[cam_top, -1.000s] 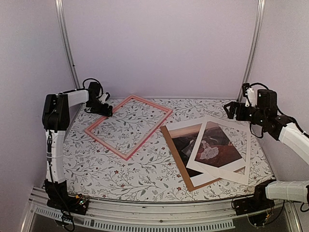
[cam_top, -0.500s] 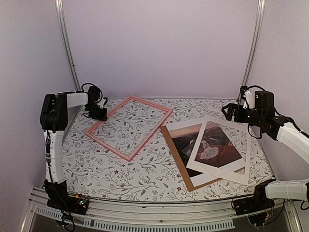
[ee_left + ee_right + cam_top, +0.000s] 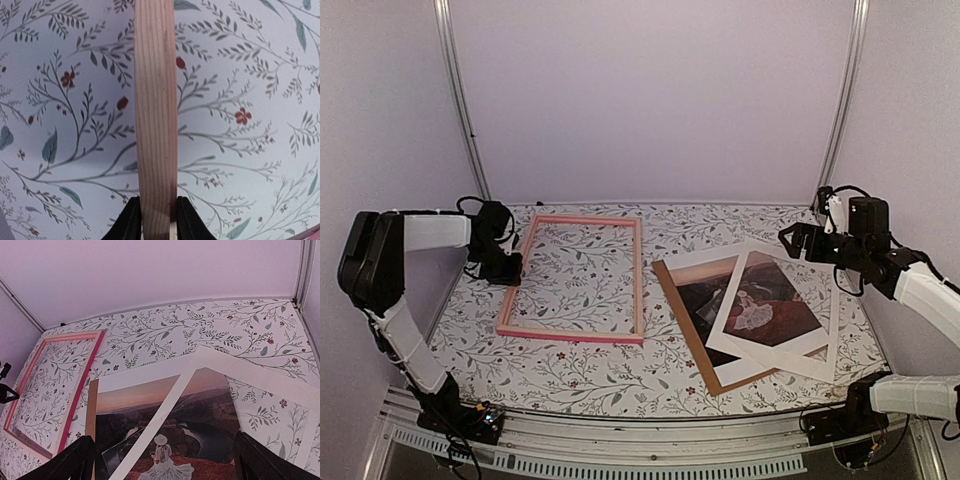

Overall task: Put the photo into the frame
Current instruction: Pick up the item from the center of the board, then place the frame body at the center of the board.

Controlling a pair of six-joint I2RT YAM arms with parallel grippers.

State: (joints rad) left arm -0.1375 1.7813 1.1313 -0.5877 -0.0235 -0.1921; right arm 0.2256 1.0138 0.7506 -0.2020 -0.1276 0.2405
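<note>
The pink frame [image 3: 638,285] lies flat on the floral table at the left, its sides square to the table edges. My left gripper [image 3: 508,272] is shut on its left rail; in the left wrist view the wooden rail [image 3: 156,100] runs up between the two black fingers [image 3: 129,224], held by the left gripper [image 3: 157,216]. The dark photo [image 3: 696,296] lies at the right on a brown backing [image 3: 692,346], partly under a white mat board [image 3: 820,348]. My right gripper [image 3: 798,240] hovers open above the photo's far side. In the right wrist view the photo [image 3: 200,410] and the frame [image 3: 80,385] show beyond the right gripper [image 3: 167,462].
The mat board [image 3: 150,430] lies askew over the photo, with a second white sheet edge [image 3: 790,362] under it. The backing [image 3: 91,410] sticks out at the photo's left side. Metal uprights [image 3: 460,100] and purple walls close in the back and sides.
My left gripper has shut on the frame's left rail and swung the frame leftward from its diagonal lie to square with the table. The right gripper has shifted slightly, still open.
</note>
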